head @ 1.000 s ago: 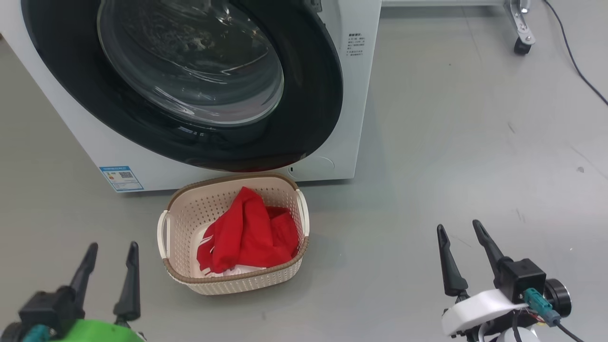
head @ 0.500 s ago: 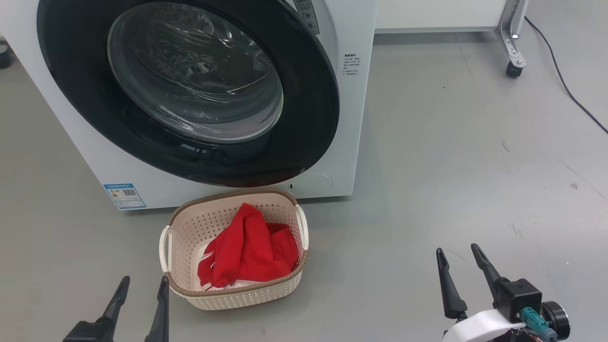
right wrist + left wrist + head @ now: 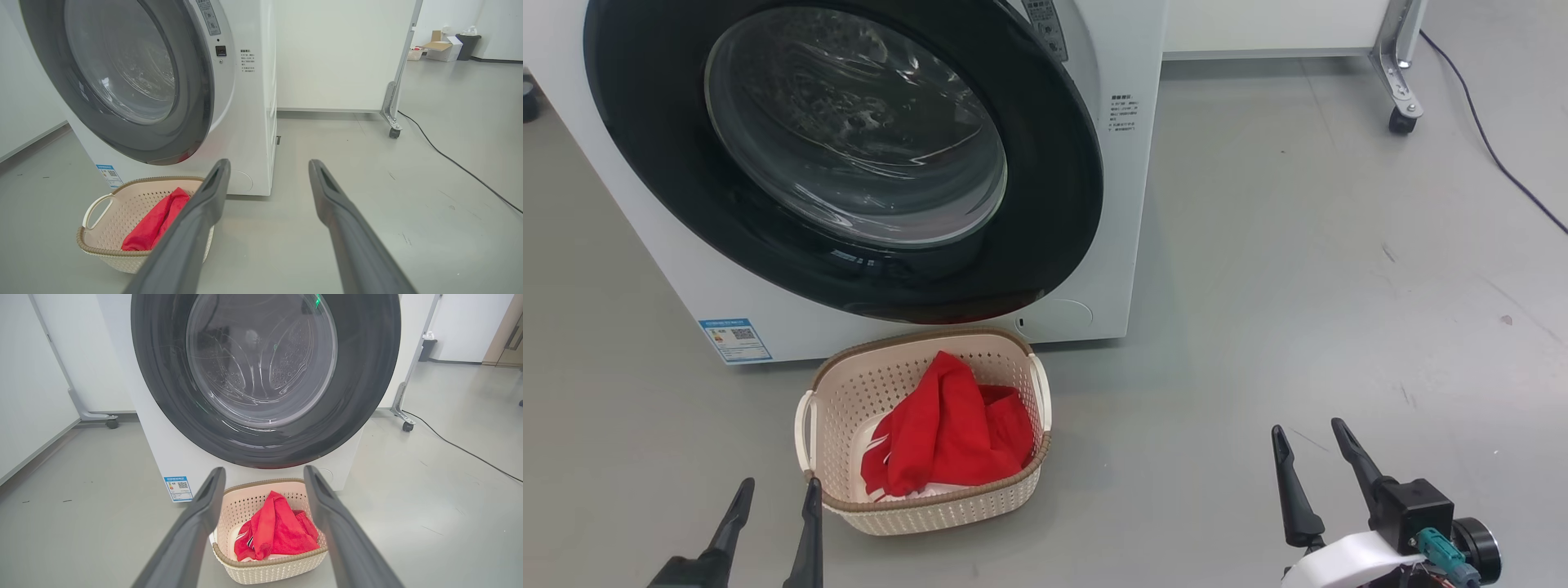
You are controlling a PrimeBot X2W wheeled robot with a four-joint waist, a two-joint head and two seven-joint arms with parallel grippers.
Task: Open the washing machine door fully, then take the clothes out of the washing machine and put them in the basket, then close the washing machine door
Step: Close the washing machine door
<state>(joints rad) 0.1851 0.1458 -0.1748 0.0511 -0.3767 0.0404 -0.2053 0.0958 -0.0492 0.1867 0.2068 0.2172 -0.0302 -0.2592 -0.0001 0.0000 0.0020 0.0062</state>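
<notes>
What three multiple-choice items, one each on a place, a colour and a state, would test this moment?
1. Where does the basket stand?
A. On the floor before the washing machine
B. On top of it
C. On a chair
2. What colour are most of the clothes in it?
A. Blue
B. Red
C. Green
3. How is the washing machine door?
A. Swung wide
B. Taken off
C. Shut
Answers: 1 A, it sits on the floor just below the door; 2 B, red fabric lies heaped inside; 3 C, the door lies flush against the front.
</notes>
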